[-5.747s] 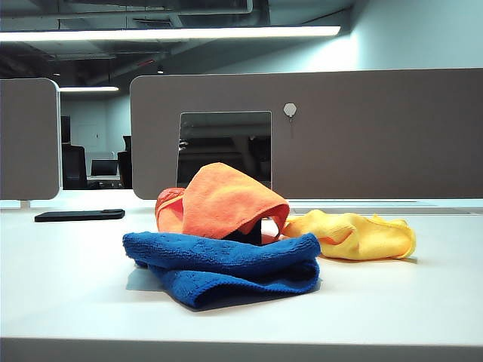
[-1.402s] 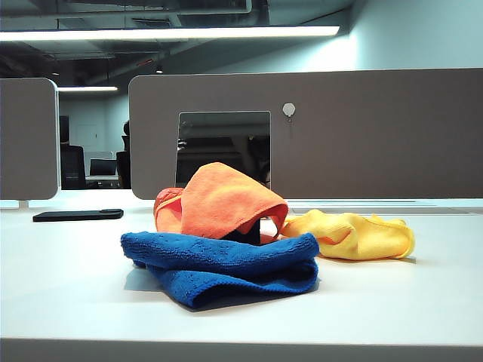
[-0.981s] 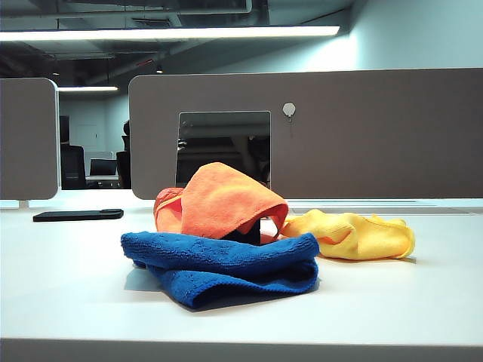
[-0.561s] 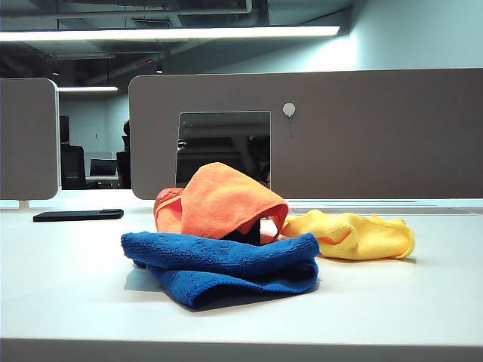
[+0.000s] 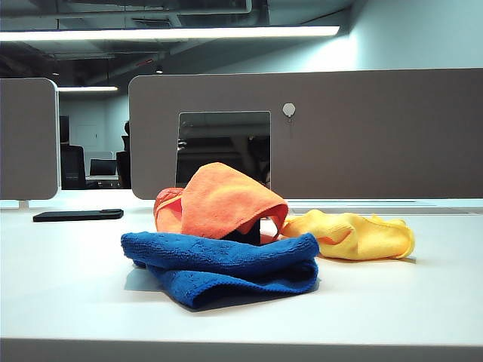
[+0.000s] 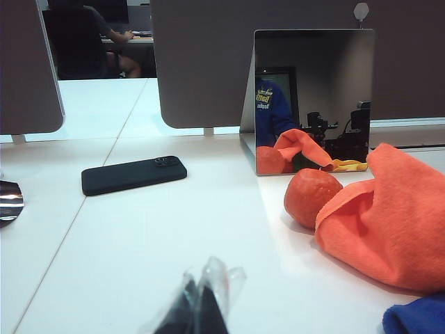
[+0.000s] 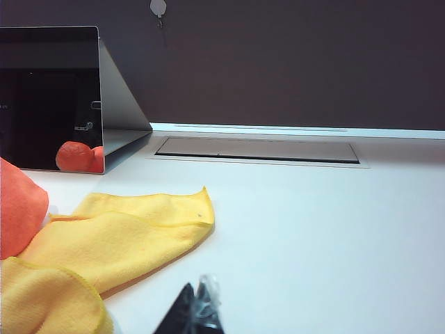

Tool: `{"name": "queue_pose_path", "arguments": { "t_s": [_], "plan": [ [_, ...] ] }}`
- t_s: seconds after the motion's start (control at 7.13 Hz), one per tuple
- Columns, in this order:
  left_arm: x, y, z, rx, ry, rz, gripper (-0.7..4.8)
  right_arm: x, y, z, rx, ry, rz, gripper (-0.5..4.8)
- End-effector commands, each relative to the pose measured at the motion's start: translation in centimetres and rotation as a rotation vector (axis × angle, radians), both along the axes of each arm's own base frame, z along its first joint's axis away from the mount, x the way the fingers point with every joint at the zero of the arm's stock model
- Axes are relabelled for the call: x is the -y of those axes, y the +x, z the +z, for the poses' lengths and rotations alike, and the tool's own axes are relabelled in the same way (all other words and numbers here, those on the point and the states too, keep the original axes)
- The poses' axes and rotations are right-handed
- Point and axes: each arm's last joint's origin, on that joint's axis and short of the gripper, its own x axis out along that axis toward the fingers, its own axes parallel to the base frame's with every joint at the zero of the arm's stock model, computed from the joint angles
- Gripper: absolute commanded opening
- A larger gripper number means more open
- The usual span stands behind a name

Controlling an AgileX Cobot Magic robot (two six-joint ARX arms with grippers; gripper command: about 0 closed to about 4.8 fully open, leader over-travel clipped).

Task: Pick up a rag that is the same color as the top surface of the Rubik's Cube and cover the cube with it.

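Rag (image 5: 226,200) draped over Rubik's Cube (image 5: 253,230), just behind blue cloth (image 5: 226,264), prob. task done; left gripper (image 6: 198,306) & right gripper (image 7: 198,309) clenched, empty, nearer cam than cloth.

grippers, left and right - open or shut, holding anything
Left gripper: shut, holding nothing, well above bare table short of the orange rag.
Right gripper: looks shut, holding nothing, held up short of the yellow cloth.
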Motion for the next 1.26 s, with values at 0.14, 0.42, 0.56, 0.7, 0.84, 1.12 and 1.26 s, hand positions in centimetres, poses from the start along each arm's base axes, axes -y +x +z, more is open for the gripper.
{"name": "queue_pose_path", "arguments": {
  "t_s": [0.14,0.42,0.56,0.7,0.84,1.12,1.26],
  "plan": [
    [-0.09,-0.01,0.34,0.03,-0.003,0.033,-0.06,0.04,-0.07,0.72,0.074,0.008,-0.011,-0.05],
    [-0.12,-0.01,0.34,0.03,-0.004,0.044,-0.06,0.24,-0.05,0.69,0.071,0.013,-0.08,-0.05],
    [-0.12,-0.01,0.33,0.03,-0.003,0.044,-0.06,0.24,-0.05,0.69,0.072,0.009,-0.081,-0.05],
    [-0.12,-0.01,0.31,0.027,-0.004,0.043,-0.05,0.24,-0.05,0.69,0.071,0.01,-0.08,-0.05],
    [-0.11,0.0,0.2,0.016,-0.003,0.041,-0.05,0.24,-0.05,0.69,0.071,0.01,-0.08,-0.05],
    [-0.11,0.01,0.03,-0.002,-0.002,0.04,-0.05,0.23,-0.04,0.59,0.061,0.009,-0.076,-0.05],
    [-0.11,0.01,0.03,-0.002,-0.002,0.04,-0.05,0.22,-0.04,0.59,0.061,0.009,-0.076,-0.05]
  ]
}}
